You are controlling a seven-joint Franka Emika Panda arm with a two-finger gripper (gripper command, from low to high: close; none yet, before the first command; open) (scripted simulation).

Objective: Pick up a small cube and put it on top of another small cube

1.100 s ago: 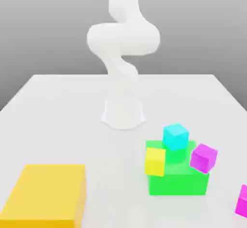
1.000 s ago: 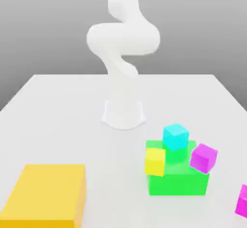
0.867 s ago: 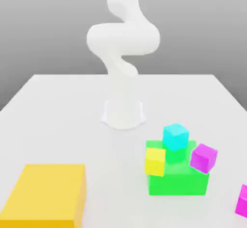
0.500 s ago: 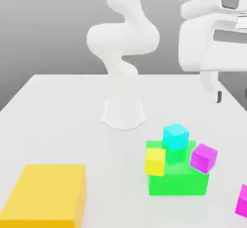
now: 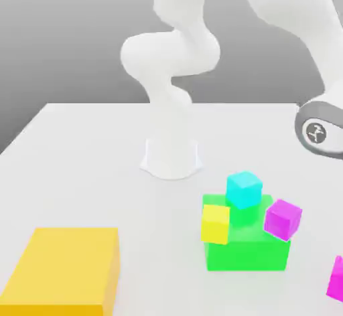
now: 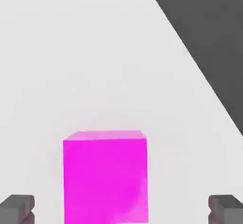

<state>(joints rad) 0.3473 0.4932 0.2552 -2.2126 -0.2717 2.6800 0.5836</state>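
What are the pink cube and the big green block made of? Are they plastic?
Probably, but it is hard to be sure. The pink cube looks like smooth matte plastic: one flat color, sharp edges, no grain. The green block looks the same, plain and even. They could also be painted wood.

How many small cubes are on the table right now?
4. The small cyan cube sits on the big green block, the small yellow cube and small violet-purple cube rest on top of it, and the small magenta cube sits at the exterior view's right edge. Others may be hidden.
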